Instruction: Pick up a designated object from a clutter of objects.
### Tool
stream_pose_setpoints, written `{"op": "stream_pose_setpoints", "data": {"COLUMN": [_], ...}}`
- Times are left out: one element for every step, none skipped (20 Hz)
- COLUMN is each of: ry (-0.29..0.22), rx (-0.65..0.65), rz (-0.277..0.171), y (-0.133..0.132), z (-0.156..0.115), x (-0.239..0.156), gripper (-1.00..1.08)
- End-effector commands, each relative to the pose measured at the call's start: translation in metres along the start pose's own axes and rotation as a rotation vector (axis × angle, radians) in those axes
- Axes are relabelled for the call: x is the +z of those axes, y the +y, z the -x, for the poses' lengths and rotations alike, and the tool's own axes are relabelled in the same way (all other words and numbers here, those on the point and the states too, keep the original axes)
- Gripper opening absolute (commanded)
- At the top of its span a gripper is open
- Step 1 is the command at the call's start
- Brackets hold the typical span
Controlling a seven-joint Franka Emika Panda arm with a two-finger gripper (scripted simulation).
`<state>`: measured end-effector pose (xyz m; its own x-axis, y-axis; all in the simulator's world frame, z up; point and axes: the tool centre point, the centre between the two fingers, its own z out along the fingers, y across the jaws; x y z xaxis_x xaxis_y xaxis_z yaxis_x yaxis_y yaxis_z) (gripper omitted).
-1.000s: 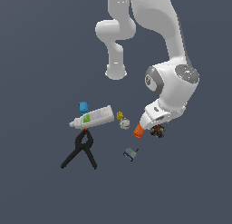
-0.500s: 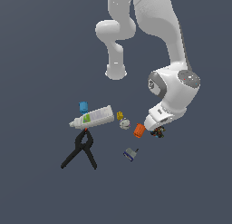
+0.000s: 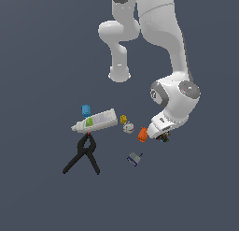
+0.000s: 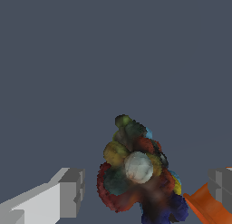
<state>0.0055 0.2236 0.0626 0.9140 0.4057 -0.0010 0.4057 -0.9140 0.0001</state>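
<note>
The designated object (image 4: 136,177) is a dark lumpy cluster of red, yellow, blue and white bits. In the wrist view it lies between my two grey fingers (image 4: 70,191), with gaps on both sides. In the exterior view only a dark bit of it (image 3: 164,138) shows under the hand. My gripper (image 3: 162,135) is open and low over it. The orange ribbed cylinder (image 3: 143,134) lies just beside the gripper on the exterior view's left. It also shows in the wrist view (image 4: 206,208), close to one finger.
On the exterior view's left lie a white bottle with a green label (image 3: 95,121), a blue cup (image 3: 86,110) and a black clamp (image 3: 84,153). A yellow piece (image 3: 123,119), a white-grey ball (image 3: 128,127) and a small grey piece (image 3: 135,158) lie nearer the gripper.
The hand has come down a little over the dark cluster. The orange cylinder and the other items have not moved.
</note>
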Motion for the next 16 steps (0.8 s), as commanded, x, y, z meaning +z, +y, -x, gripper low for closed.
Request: {"op": "stream_pose_setpoints", "data": {"ry": [0.000,0.000,0.000,0.000,0.000,0.000,0.000,0.000,0.000,0.000,0.000,0.000,0.000,0.000,0.000,0.000], "rx": [0.000,0.000,0.000,0.000,0.000,0.000,0.000,0.000,0.000,0.000,0.000,0.000,0.000,0.000,0.000,0.000], "rz": [0.000,0.000,0.000,0.000,0.000,0.000,0.000,0.000,0.000,0.000,0.000,0.000,0.000,0.000,0.000,0.000], "y": [-0.0002,-0.0002,-0.0002,-0.0002,-0.0002,-0.0002,-0.0002,-0.0002,-0.0002,-0.0002,-0.0002,-0.0002,-0.0002,-0.0002,-0.0002,-0.0002], "z": [-0.0001,-0.0003,-0.0005,-0.0007,-0.0009,-0.0010,-0.0010,-0.0010,-0.0010,-0.0010,-0.0010,-0.0010,-0.0010,-0.0010,-0.0010,-0.0010], "x": [0.0103,0.0129,0.0149,0.0163,0.0170,0.0173,0.0173,0.0173,0.0173,0.0173,0.0173,0.0173,0.0173,0.0173,0.0173,0.0173], "gripper": [1.00,1.00,1.00,1.00,1.00,1.00,-1.00,-1.00,-1.00,-1.00,-1.00,-1.00,-1.00,-1.00,-1.00,-1.00]}}
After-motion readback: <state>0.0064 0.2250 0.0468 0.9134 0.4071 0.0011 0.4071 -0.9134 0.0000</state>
